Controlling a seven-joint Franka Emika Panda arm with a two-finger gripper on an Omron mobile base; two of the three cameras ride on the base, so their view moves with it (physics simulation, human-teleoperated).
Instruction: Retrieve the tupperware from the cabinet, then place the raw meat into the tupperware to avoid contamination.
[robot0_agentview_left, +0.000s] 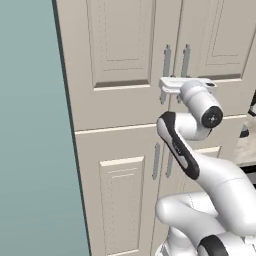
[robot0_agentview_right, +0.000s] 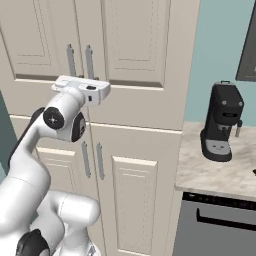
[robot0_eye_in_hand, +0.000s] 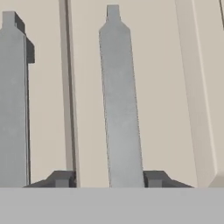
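Fingertips of our gripper (robot0_eye_in_hand: 108, 179) stand parted, straddling the upright handle (robot0_eye_in_hand: 120, 105) of the cabinet (robot0_agentview_left: 120, 45) without clamping it. Its long axis runs vertically between them, dead ahead; doors closed, we judge the tupperware inside.

We stand in a home kitchen: a tall cream cabinet (robot0_agentview_right: 135, 100) with panelled doors, a black coffee machine (robot0_agentview_right: 221, 121) on a marbled tabletop (robot0_agentview_right: 210, 175) at our two o'clock, and a grey appliance front (robot0_agentview_right: 215, 230) beneath it.

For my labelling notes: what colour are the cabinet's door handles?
Grey; the handle on the cream cabinet shows best in the hand view.
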